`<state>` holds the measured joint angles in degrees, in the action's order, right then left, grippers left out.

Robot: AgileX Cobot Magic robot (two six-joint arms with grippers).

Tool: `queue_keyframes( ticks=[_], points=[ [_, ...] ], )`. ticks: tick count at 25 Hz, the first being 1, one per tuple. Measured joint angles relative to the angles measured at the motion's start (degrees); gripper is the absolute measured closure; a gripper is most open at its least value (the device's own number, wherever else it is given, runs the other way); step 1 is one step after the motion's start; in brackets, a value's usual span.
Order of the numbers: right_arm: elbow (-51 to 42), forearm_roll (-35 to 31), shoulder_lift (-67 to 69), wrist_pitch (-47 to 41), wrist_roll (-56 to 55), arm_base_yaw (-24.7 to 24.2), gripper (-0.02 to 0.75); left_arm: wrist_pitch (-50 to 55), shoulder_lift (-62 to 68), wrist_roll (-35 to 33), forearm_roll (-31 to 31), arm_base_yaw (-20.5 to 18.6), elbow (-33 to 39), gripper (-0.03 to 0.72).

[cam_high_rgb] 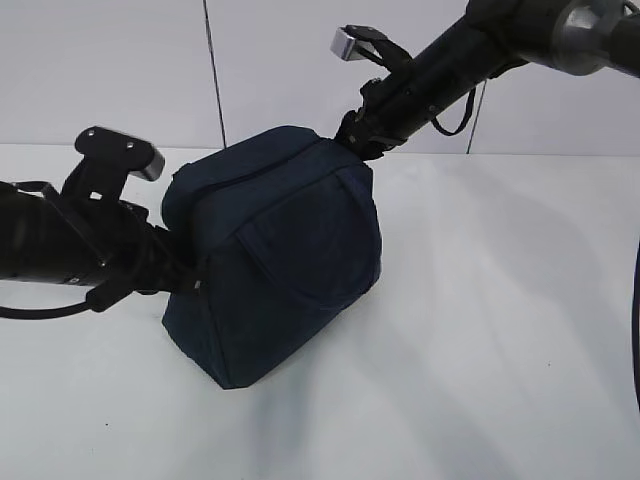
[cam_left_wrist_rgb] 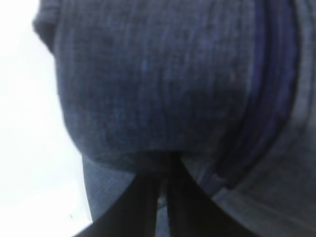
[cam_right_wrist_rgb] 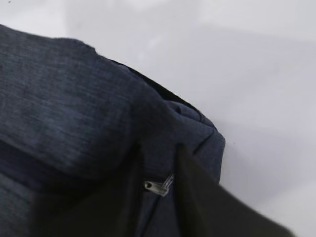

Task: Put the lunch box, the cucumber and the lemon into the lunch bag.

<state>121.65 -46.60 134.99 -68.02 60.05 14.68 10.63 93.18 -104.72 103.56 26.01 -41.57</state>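
The dark navy lunch bag (cam_high_rgb: 280, 260) stands on the white table, its top zipper (cam_left_wrist_rgb: 269, 98) closed as far as I can see. My left gripper (cam_high_rgb: 185, 275) is at the bag's left side. In the left wrist view the left gripper (cam_left_wrist_rgb: 165, 165) is shut on a fold of the bag's fabric (cam_left_wrist_rgb: 148, 74). My right gripper (cam_high_rgb: 350, 135) is at the bag's upper right corner. In the right wrist view the right gripper (cam_right_wrist_rgb: 160, 165) stands slightly open, with the silver zipper pull (cam_right_wrist_rgb: 158, 186) lying between its fingers on the bag (cam_right_wrist_rgb: 64, 98). The lunch box, cucumber and lemon are out of view.
The white table (cam_high_rgb: 500, 330) runs to a pale wall at the back. A dark cable hangs at the right edge (cam_high_rgb: 636, 320). Both black arms reach in from the sides.
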Motion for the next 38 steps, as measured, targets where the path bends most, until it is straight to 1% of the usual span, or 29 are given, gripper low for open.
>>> queue_keyframes(
  ticks=[2,3,4,6,9,11,18,20,21,23,24,26,28,29,32,36,38],
  points=[
    [1.1,3.9,0.0,-0.3,-4.6,0.1,0.423,-0.7,1.3,0.0,0.0,0.0,-1.5,0.680],
    [1.2,6.0,0.0,-0.5,-6.6,0.1,0.376,-1.5,1.9,0.0,0.0,0.0,-2.3,0.680],
    [1.2,7.5,0.0,-0.8,-8.0,0.1,0.331,-2.9,2.3,0.0,0.1,0.0,-3.2,0.680],
    [1.2,9.2,0.0,-1.0,-10.1,0.1,0.286,-6.7,3.0,0.0,0.2,0.0,-4.6,0.680],
    [1.2,9.4,0.0,-1.4,-11.0,0.1,0.265,-12.6,3.1,0.0,0.4,-0.5,-6.2,0.680],
    [1.2,9.5,-0.5,-1.6,-11.7,0.1,0.262,-14.6,3.1,0.7,0.6,-1.8,-6.6,0.680],
    [3.1,10.1,-2.2,-2.0,-18.5,0.2,0.262,-15.1,3.1,2.8,0.6,-6.9,-6.7,0.680],
    [4.1,10.1,-2.2,-2.1,-20.0,0.2,0.262,-13.5,3.1,3.0,0.7,-8.0,-6.7,0.674],
    [4.5,10.1,-2.2,-2.1,-20.4,0.2,0.262,-11.8,3.1,3.0,0.7,-8.7,-6.7,0.660],
    [4.9,10.4,-2.3,-2.3,-21.3,0.2,0.262,-7.4,3.2,3.1,0.7,-10.0,-6.7,0.601],
    [5.1,10.5,-2.3,-2.2,-21.5,0.2,0.262,-5.1,3.2,3.2,0.7,-10.5,-6.7,0.546],
    [5.1,11.2,-2.3,-2.2,-21.6,0.2,0.262,-2.5,3.2,3.5,0.7,-10.9,-6.7,0.410],
    [5.1,11.7,-2.3,-2.2,-21.8,0.2,0.262,-1.9,3.2,3.8,0.7,-10.9,-6.7,0.294],
    [5.1,11.8,-2.3,-2.2,-22.0,0.2,0.263,-1.8,2.9,4.0,0.7,-10.9,-6.7,0.249],
    [5.1,12.9,-2.6,-2.3,-23.5,0.2,0.269,-1.4,0.4,4.7,0.6,-10.9,-6.7,0.195],
    [5.1,14.9,-4.0,-2.4,-26.6,0.2,0.274,-2.9,-5.2,6.3,0.6,-10.9,-6.7,0.182],
    [5.1,16.9,-5.1,-2.5,-27.9,0.2,0.275,-4.9,-7.9,6.4,0.6,-10.9,-6.7,0.181]
  ],
)
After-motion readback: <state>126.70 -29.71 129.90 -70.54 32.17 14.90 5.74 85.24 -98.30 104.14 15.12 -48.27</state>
